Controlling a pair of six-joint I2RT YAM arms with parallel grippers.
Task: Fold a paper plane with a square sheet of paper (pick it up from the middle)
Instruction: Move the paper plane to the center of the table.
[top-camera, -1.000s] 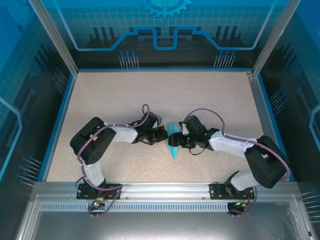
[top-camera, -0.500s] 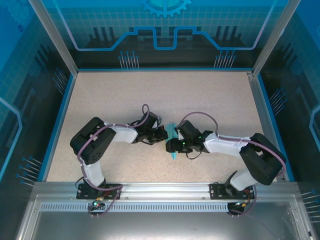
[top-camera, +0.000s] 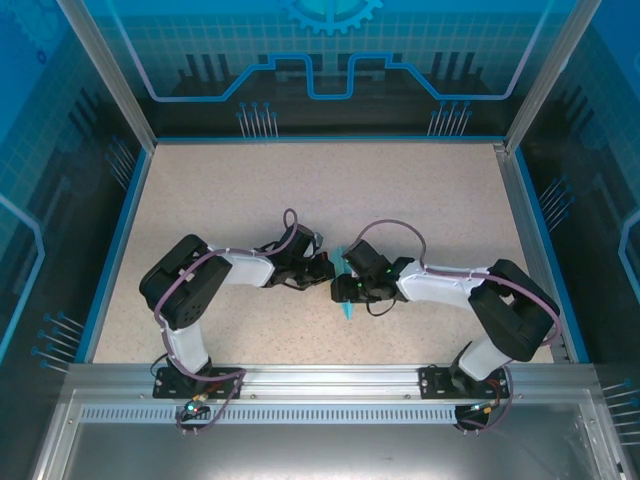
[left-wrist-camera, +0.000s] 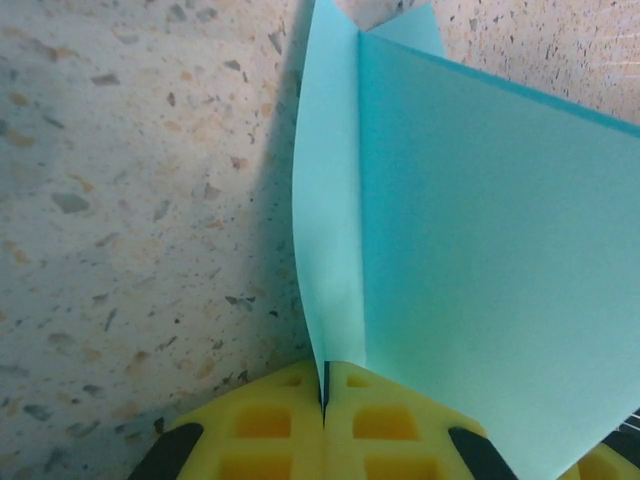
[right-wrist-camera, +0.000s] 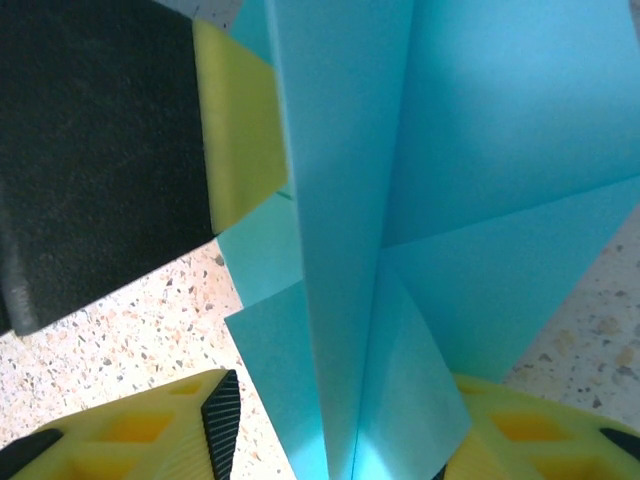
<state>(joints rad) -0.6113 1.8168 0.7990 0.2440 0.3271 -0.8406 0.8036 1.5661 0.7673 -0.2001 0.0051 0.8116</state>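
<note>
Top external view has the light blue paper dart (top-camera: 347, 309) near the middle of the speckled beige surface (top-camera: 220, 190), between the two claws that meet there. Its long axis runs from far to near, and its sharp tip points toward the near edge where the arm bases sit. Much of its body is hidden under the black wrist of the right arm. The left claw (top-camera: 326, 270) reaches in from the left and the right claw (top-camera: 341, 291) from the right, close together.

Left wrist view shows the paper (left-wrist-camera: 470, 260) as thin, smooth and matte. A crisp straight crease runs away from the camera, a broad flat flap spreads to the right, and a narrower layer bows slightly on the left. The left claw (left-wrist-camera: 323, 398) is pressed closed on the dart's near edge, its yellow waffle-patterned fingertips (left-wrist-camera: 265, 420) meeting with just the sheet between them.

Right wrist view shows layered triangular folds converging on a central ridge that runs up the picture. The right claw (right-wrist-camera: 335, 440) straddles this ridge with its jaws apart. One yellow fingertip is partly covered by a flap on the right, while speckled surface is visible between the paper and the other. The left claw's black finger with its yellow pad (right-wrist-camera: 245, 130) lies against the paper at upper left
</note>
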